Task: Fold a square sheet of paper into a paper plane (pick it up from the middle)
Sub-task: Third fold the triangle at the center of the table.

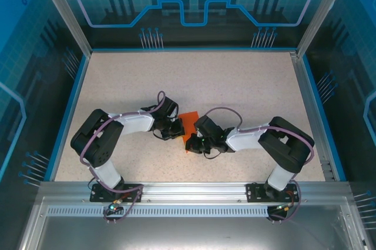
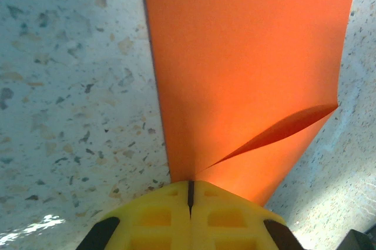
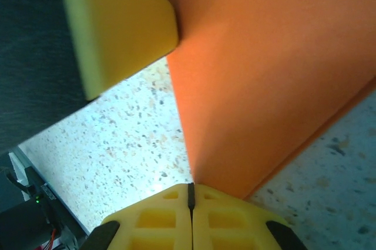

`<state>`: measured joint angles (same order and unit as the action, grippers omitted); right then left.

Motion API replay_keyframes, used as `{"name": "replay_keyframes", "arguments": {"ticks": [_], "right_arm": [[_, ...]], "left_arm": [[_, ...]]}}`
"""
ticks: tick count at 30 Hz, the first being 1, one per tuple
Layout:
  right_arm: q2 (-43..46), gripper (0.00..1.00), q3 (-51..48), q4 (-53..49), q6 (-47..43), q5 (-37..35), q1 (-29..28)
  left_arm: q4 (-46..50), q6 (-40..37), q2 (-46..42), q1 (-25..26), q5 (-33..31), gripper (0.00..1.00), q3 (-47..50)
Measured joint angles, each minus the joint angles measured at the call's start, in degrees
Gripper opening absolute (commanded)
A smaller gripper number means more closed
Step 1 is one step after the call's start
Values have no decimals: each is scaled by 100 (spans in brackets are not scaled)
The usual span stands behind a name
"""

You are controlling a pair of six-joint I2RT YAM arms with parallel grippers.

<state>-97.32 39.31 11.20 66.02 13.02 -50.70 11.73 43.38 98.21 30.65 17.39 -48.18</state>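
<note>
The square sheet of paper (image 1: pixel 189 125) is bright orange and folded into layers, lying low over the speckled table between my two grippers. In the left wrist view the sheet (image 2: pixel 247 67) runs up from the yellow fingertips, with a loose flap lifting on its right side. My left gripper (image 2: pixel 190 186) is shut on its left edge. My right gripper (image 3: pixel 190 189) is shut on the near tip of the sheet (image 3: pixel 264 79). From above, the left gripper (image 1: pixel 178 130) and right gripper (image 1: pixel 195 142) nearly meet at the paper. A finger (image 3: pixel 120 26) of the left gripper shows in the right wrist view.
The speckled beige table (image 1: pixel 194 79) stretches out behind the arms, bounded by a blue rim (image 1: pixel 191 49) and clear enclosure walls. A metal rail (image 1: pixel 194 191) carries both arm bases at the near edge.
</note>
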Motion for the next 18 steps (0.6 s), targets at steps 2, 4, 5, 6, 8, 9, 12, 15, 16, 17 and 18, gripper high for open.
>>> {"name": "replay_keyframes", "arguments": {"ticks": [2, 4, 5, 6, 8, 9, 12, 15, 16, 17, 18], "right_arm": [[-31, 5, 0, 13, 2, 9, 0], [-31, 5, 0, 22, 0, 11, 0], [-31, 6, 0, 22, 0, 11, 0], [-22, 6, 0, 20, -4, 11, 0], [15, 6, 0, -15, -39, 9, -2], [55, 6, 0, -52, -55, 9, -7], [175, 6, 2, -129, -109, 11, -59], [173, 6, 7, -133, -133, 37, -133], [149, 6, 9, -131, -133, 59, -149], [103, 6, 17, -131, -133, 81, -162], [46, 6, 24, -133, -133, 94, -168]], "left_arm": [[0, 0, 0, 0, 0, 0, 0], [0, 0, 0, 0, 0, 0, 0], [0, 0, 0, 0, -2, 0, 0], [0, 0, 0, 0, 0, 0, 0], [0, 0, 0, 2, -2, 0, 0], [0, 0, 0, 2, -2, 0, 0], [0, 0, 0, 7, -2, 0, 0], [0, 0, 0, 7, -2, 0, 0], [0, 0, 0, 7, -4, 0, 0], [0, 0, 0, 7, -2, 0, 0], [0, 0, 0, 7, -4, 0, -2]]}}
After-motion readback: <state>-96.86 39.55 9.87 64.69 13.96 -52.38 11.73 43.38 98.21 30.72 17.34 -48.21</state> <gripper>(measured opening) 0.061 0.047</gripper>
